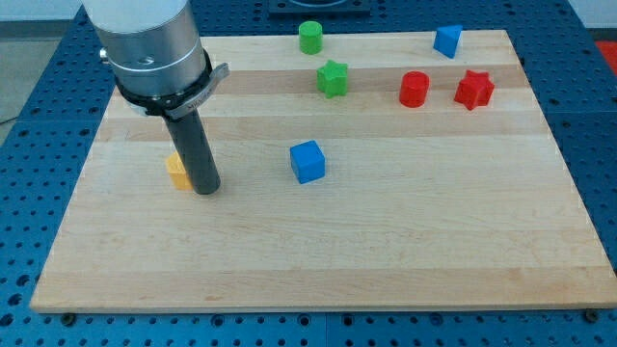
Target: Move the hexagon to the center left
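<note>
The yellow hexagon (176, 170), half hidden behind my tip (205, 190) and touching it, sits near the middle of the tabletop's (386, 251) left edge, so the task looks nearly done, the jawless rod end effector merely pressing beside it.

Looks like a robotics lab: pale wooden surface (386, 251) bolted onto a blue perforated bench (29, 173), small coloured test blocks scattered across the wood.
</note>
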`<state>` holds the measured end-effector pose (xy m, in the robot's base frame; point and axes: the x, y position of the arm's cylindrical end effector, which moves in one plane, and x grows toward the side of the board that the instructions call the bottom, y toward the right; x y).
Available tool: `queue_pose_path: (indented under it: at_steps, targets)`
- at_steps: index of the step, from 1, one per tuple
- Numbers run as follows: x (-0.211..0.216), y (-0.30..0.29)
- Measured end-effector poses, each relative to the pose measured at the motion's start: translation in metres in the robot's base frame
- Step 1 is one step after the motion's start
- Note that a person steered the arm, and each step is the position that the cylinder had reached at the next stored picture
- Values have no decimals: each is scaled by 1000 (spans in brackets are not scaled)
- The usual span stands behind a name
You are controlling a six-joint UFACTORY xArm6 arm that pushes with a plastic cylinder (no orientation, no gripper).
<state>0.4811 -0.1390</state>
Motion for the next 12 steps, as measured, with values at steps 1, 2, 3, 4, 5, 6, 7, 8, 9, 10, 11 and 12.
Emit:
queue_pose_path:
  at_steps: [1, 2, 3, 4, 5, 6, 7, 8, 9, 10, 11, 12]
  targets:
    - [-11, -35]
    - [-24, -91]
    - [-24, -89]
    - [-21, -44]
    - [-24, -26]
    - [-31, -68]
    - [-36, -99]
    - [-48, -110]
    - [-48, -110]
    - [-48, -110]
    - [-49, -110]
    - [-50, -106]
